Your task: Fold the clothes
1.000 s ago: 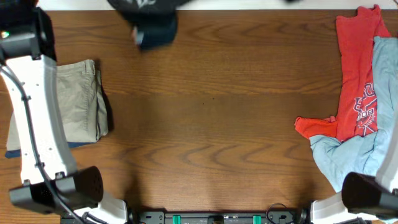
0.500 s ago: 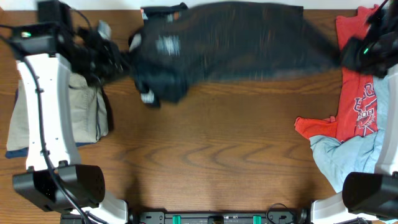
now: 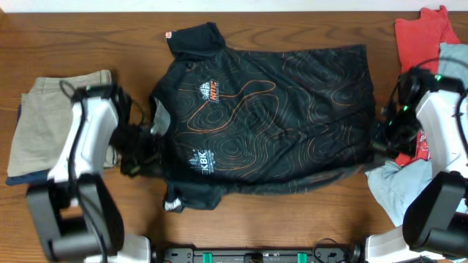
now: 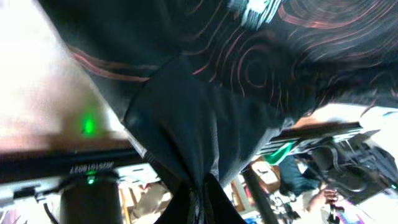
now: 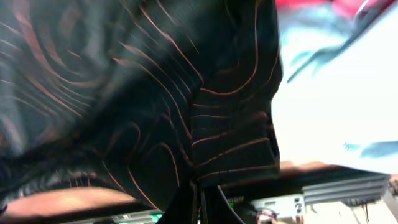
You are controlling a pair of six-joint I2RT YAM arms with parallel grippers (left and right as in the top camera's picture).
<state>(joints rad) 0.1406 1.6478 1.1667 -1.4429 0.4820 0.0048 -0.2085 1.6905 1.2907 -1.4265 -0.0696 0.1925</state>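
Note:
The black jersey (image 3: 263, 117) with thin orange contour lines and white-and-orange logos lies spread across the middle of the table, collar at the far left. My left gripper (image 3: 139, 150) is shut on the jersey's left edge; the left wrist view shows black cloth (image 4: 199, 124) pinched between the fingers (image 4: 200, 205). My right gripper (image 3: 380, 139) is shut on the jersey's right edge; the right wrist view shows the striped cloth (image 5: 186, 93) bunched into the closed fingers (image 5: 198, 202).
Folded tan trousers (image 3: 44, 124) lie at the left, under the left arm. A red shirt (image 3: 420, 44) and a light blue garment (image 3: 409, 186) are piled at the right edge, beside the right arm.
The jersey swept in from the far edge and now lies spread on the table with its near edge still held up. Both arms came down toward the near side, holding its left and right edges.

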